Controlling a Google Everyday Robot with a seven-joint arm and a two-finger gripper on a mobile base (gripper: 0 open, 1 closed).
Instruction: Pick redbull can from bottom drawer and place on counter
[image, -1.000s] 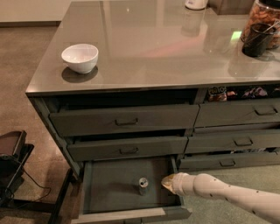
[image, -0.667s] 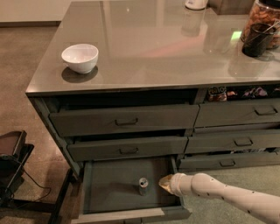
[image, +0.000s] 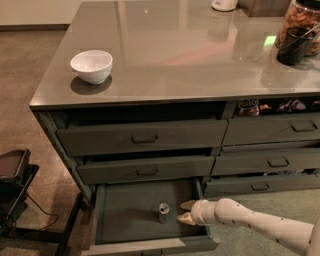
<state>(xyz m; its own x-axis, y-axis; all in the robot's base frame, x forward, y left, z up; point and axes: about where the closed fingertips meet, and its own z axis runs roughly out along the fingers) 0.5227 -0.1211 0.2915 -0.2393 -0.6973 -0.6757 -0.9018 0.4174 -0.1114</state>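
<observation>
The redbull can (image: 164, 212) stands upright on the floor of the open bottom drawer (image: 130, 210), near the middle. My gripper (image: 186, 211) reaches in from the lower right on a white arm, inside the drawer just right of the can. Its two tan fingertips (image: 188, 204) are spread apart and empty, a short gap from the can. The counter (image: 190, 55) is the glossy grey top above.
A white bowl (image: 91, 65) sits on the counter's left front. A dark cup (image: 294, 45) and a jar stand at the far right. Two handled drawers (image: 142, 137) sit partly pulled out above the bottom drawer. A black stand (image: 15, 185) is at the left.
My gripper has moved left inside the drawer, closer to the can. The can has not moved.
</observation>
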